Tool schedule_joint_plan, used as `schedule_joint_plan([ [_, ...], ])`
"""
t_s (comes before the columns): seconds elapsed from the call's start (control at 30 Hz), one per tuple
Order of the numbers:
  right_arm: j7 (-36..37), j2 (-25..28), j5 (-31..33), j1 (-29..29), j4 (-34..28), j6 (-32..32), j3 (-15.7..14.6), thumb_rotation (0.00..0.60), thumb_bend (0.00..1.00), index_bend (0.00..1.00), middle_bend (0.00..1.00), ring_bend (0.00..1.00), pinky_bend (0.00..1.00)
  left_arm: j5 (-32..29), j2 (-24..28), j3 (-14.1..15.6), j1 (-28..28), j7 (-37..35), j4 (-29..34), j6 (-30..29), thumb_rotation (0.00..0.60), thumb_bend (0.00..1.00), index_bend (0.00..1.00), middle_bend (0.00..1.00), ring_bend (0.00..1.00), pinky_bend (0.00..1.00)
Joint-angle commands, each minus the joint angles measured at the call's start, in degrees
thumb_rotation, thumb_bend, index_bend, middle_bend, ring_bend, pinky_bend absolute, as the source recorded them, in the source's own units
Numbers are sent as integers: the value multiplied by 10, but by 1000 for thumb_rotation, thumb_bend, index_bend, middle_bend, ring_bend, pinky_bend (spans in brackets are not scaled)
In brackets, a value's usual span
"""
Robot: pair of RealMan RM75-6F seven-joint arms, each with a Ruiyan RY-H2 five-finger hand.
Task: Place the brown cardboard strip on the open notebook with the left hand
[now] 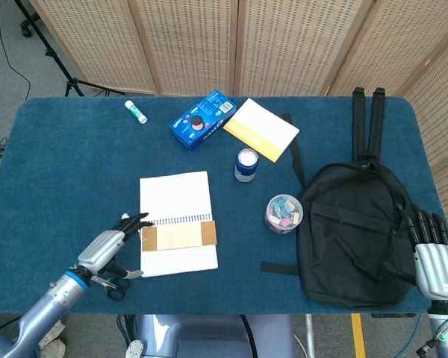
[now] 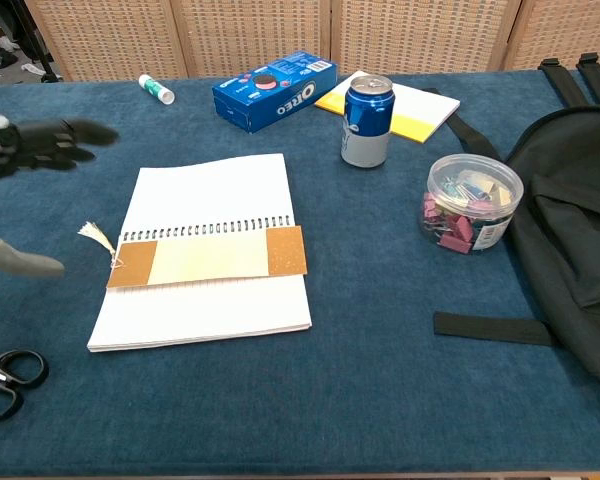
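Two hands in shot, neither holding anything. Left hand (image 1: 108, 245) hangs above the table (image 1: 67, 171) just left of the notebook (image 1: 175, 198), fingers (image 2: 80, 134) stretched out and apart, nothing in its grasp; chest view shows it blurred at the left edge, clear of the pages. Right hand (image 1: 434, 253) sits at the far right edge beside the backpack (image 1: 355, 231), fingers straight and slightly apart, nothing in it.

Cardboard strip (image 2: 208, 257) lies flat across the open notebook, just below the spiral binding, running left to right. Brown at both ends, paler in the middle. Its left end pokes slightly past the notebook's left edge, with a small pale tassel (image 2: 97, 239) lying on the cloth there. No hand touches the strip.

Scissors (image 2: 8, 371) lie near the front left edge of the table, close under the left hand in the head view. Soda can (image 2: 366, 121) stands upright beyond the notebook, to its right. Clear tub of clips (image 2: 469, 203) sits between the can and the backpack. Blue cookie box (image 2: 274, 90) and yellow-edged pad (image 2: 410, 107) lie toward the back, the pad just behind the can. Glue stick (image 1: 136, 112) lies at the back left, well apart from the rest.
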State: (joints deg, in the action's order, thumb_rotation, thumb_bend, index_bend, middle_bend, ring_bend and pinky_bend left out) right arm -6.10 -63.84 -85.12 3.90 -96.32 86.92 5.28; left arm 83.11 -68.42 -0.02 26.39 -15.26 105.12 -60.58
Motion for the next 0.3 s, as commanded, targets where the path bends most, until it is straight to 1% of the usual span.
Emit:
schedule_joint_plan([
  [0.03,-1,-1,-1,0,1,0,0,600,0,0,0,0,0,39,0,-3,-81,45,-51,-152,600,0,0,0,0,0],
  [0.1,-2,-3,-3,1,2,0,-1,600,0,0,0,0,0,33,-2,0,-109,63,-71,-191,600,0,0,0,0,0],
  [0.2,-4,-5,-8,0,2,3,-3,600,0,0,0,0,0,10,-5,4,-142,87,-91,-226,600,0,0,0,0,0],
  [0.3,-5,-7,-12,0,3,5,-4,600,0,0,0,0,0,-12,-7,5,-165,103,-104,-240,600,0,0,0,0,0],
])
